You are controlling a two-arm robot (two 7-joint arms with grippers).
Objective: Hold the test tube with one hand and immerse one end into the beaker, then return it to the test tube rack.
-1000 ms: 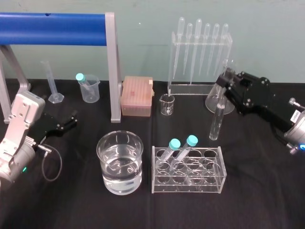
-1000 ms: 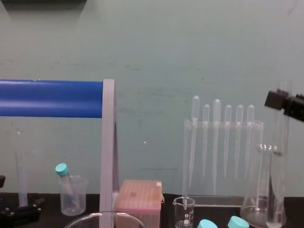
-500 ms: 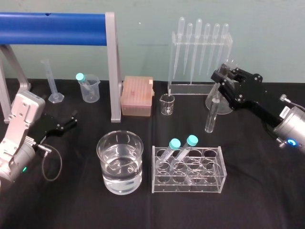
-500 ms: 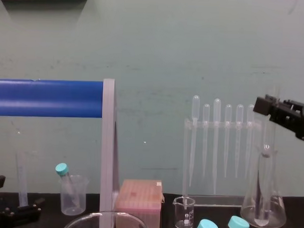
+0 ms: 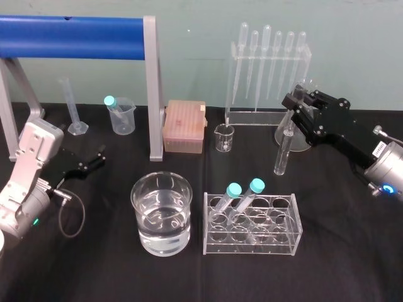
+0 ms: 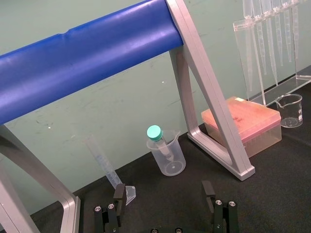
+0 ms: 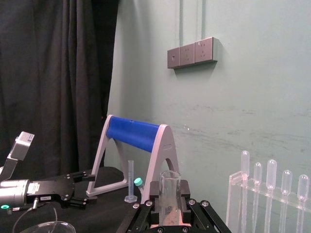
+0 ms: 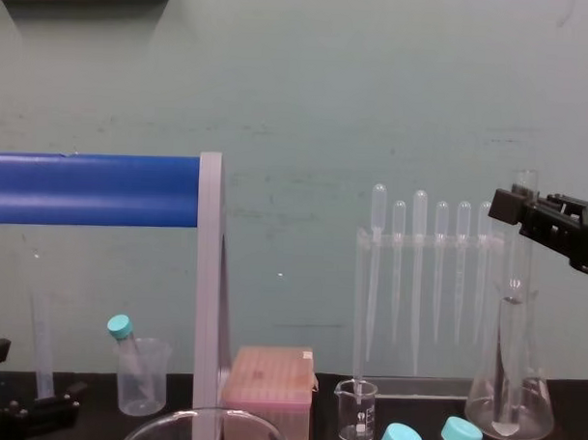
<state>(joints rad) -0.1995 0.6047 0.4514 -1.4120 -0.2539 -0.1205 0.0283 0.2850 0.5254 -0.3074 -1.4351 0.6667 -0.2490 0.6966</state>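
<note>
My right gripper (image 5: 295, 104) is shut on the top of the test tube (image 5: 281, 153), a long clear glass tube that hangs upright above the black table at the right rear. It hangs in front of the conical flask. The tube's open rim (image 7: 170, 180) stands between the fingers (image 7: 146, 209) in the right wrist view. In the chest view, the right gripper (image 8: 515, 204) holds the test tube (image 8: 511, 334) high. The wide beaker (image 5: 160, 212), part full of water, stands at the front centre-left. The test tube rack (image 5: 252, 226) beside it holds two turquoise-capped tubes. My left gripper (image 5: 97, 157) rests open at the left, its fingers (image 6: 119, 192) spread.
Behind the tube stand a conical flask (image 5: 297, 135) and a pipette stand (image 5: 267, 69). A tiny glass beaker (image 5: 223, 137), a pink tip box (image 5: 184, 126), a grey frame with a blue bar (image 5: 151, 88), a plastic beaker (image 5: 123, 116) and a graduated cylinder (image 5: 75, 107) line the back.
The right gripper carried the test tube a little to the left over the last second, then nearly stopped. The left arm has stayed where it was.
</note>
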